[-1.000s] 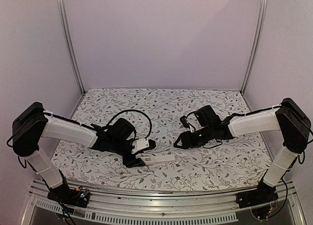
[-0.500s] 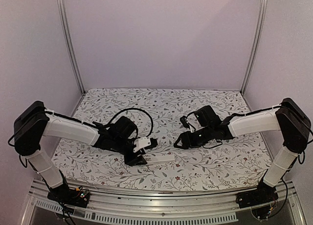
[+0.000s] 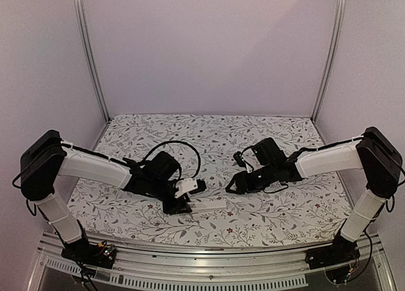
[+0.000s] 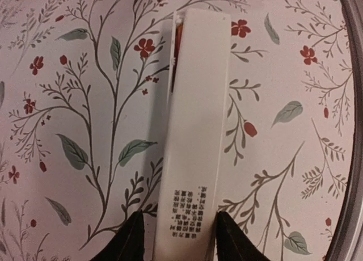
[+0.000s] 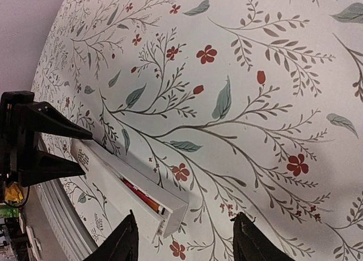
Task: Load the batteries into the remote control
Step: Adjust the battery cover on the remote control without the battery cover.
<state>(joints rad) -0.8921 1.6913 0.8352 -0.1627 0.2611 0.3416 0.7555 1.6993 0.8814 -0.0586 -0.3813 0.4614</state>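
- Remote control point(image 4: 193, 130) lies flat on the flowered surface point(image 4: 68, 102), running from the bottom centre of the left wrist view up to its top edge. In the top view it sits at lower centre, just right of the left arm's tip.
- Your left fingers point(image 4: 133, 241) stand one on each side of the near end of the remote control, at the end with the printed label. They are still closing on its two long edges, with a gap at the left finger, so I judge them not yet clamped on it. My reading is that this hold will pin the body so it cannot slide or twist while the other arm works at the free end.
- Along the far half you can see a red-orange battery point(image 5: 142, 197) lying lengthwise in the open slot; the left wrist view shows it only as a thin red sliver at the upper left edge of the bar. I cannot find the black battery in any view.
- Your right fingers point(image 5: 126, 241) are spread apart with nothing between them. The open end of the remote control lies just above the gap between them, near the bottom left of the right wrist view and not touching either one. The left fingers appear there as dark wedges at the left edge.
- That leaves the right arm facing the slot, probably so it can reach the compartment.
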